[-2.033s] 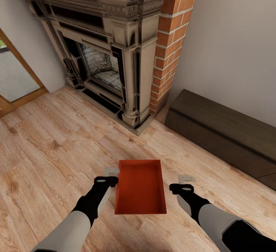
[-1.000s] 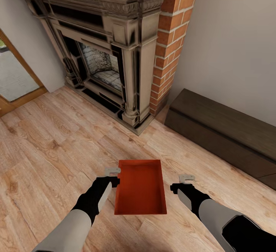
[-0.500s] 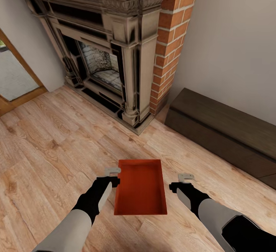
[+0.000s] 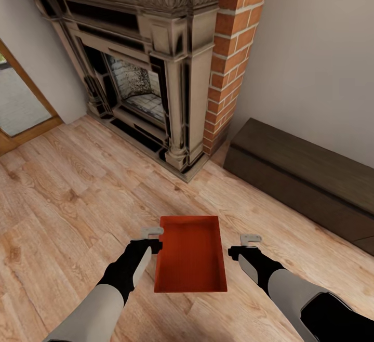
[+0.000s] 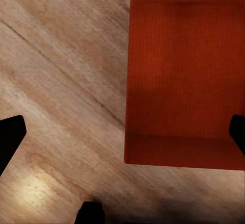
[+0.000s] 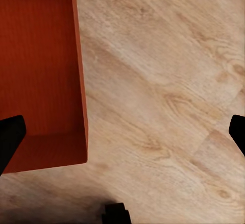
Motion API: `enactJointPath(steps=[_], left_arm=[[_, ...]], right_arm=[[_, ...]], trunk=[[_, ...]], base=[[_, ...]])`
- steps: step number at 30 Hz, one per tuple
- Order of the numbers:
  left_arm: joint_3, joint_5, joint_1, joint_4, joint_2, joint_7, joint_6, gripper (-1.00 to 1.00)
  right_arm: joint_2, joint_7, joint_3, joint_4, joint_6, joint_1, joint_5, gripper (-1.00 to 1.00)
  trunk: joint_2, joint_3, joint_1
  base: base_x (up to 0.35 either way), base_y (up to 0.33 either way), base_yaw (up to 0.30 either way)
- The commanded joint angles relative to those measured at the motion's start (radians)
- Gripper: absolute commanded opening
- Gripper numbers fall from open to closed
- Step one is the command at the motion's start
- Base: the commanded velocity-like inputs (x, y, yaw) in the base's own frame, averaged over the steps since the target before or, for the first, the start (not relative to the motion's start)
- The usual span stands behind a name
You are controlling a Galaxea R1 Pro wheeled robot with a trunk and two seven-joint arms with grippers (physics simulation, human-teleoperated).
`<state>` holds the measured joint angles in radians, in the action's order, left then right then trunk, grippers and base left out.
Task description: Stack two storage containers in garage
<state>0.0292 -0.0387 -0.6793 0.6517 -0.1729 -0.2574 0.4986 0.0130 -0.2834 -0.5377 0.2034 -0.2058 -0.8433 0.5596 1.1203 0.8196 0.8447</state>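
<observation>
- The left gripper [image 4: 152, 239] is hanging low over the wood plank floor [image 4: 67, 201], right beside the left long wall of the storage container [image 4: 191, 260]; in the left wrist view its dark fingertips [image 5: 10, 134] are showing at opposite edges of the picture, spread wide apart, with the container's near corner lying between them.
- The right gripper [image 4: 250, 245] is sitting near the container's right wall with a strip of bare floor between them; in the right wrist view its fingertips [image 6: 9, 138] are likewise spread wide, holding nothing, one tip over the container's edge.
- The orange-red storage container is lying open side up on the light planks between the two forearms, its long axis pointing away from the robot; no gripper is clamping it.
- Farther out, a dark ornate fireplace [image 4: 150, 66] is standing against the wall, with a red brick column [image 4: 231, 56] rising on its right.
- A long dark low bench [image 4: 306, 181] is running along the white wall on the right.
- At the far left, a wood-framed glass door [image 4: 21, 103] is showing.
</observation>
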Motion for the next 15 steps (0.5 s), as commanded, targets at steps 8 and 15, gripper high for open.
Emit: enactJointPath(steps=[8,15], left_arm=[[0.003,-0.009,0.000,-0.008,0.002,-0.003,0.005,1.00],[-0.001,-0.011,0.000,-0.063,0.003,-0.003,-0.008,1.00]], right_arm=[[-0.002,-0.007,-0.008,0.002,-0.002,0.000,0.006,1.00],[0.001,-0.007,-0.008,0.003,-0.004,0.000,0.006,1.00]], trunk=[[0.057,0.026,0.031],[0.106,0.048,0.058]], base=[[0.000,0.000,0.000],[0.000,0.000,0.000]])
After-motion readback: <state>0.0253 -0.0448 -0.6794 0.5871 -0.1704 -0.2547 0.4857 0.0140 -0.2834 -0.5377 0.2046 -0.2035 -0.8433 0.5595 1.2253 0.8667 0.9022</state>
